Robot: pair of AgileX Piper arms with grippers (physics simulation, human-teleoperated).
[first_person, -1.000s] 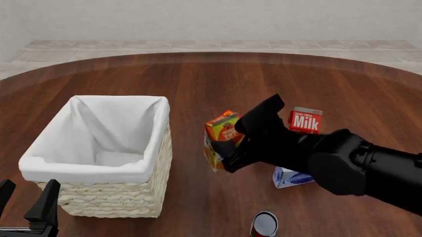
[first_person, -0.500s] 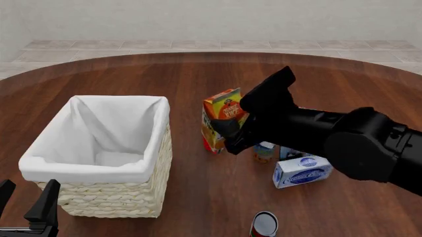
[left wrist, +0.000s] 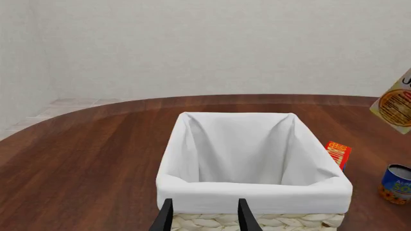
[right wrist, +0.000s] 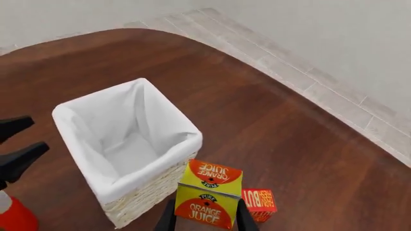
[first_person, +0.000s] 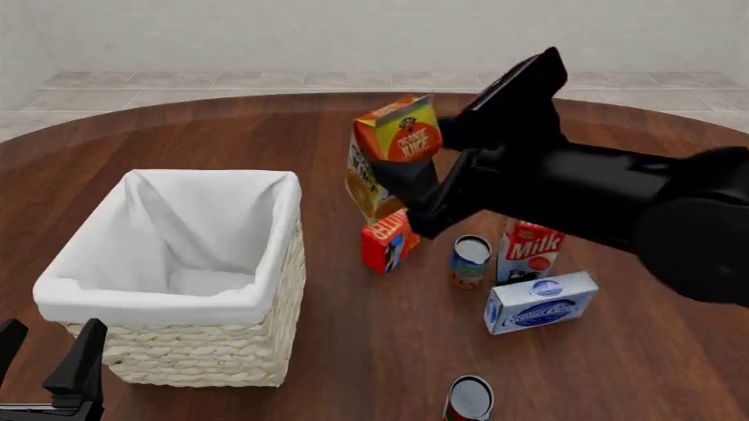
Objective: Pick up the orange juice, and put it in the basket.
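My right end effector [right wrist: 204, 216] grips the orange juice [first_person: 392, 151], lifted clear of the table [first_person: 351, 351], right of the basket [first_person: 175, 303]. Next: carry it over the basket, then release.

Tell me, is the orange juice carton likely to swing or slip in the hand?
Probably stiff: the orange juice carton keeps flat faces in the right hand. It may swing, since it hangs tilted. Slipping looks possible on its smooth sides.

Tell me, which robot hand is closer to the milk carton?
The right hand. It holds the orange juice up in the air, just left of and above the milk carton. The left hand sits far off, at the near-left corner by the basket.
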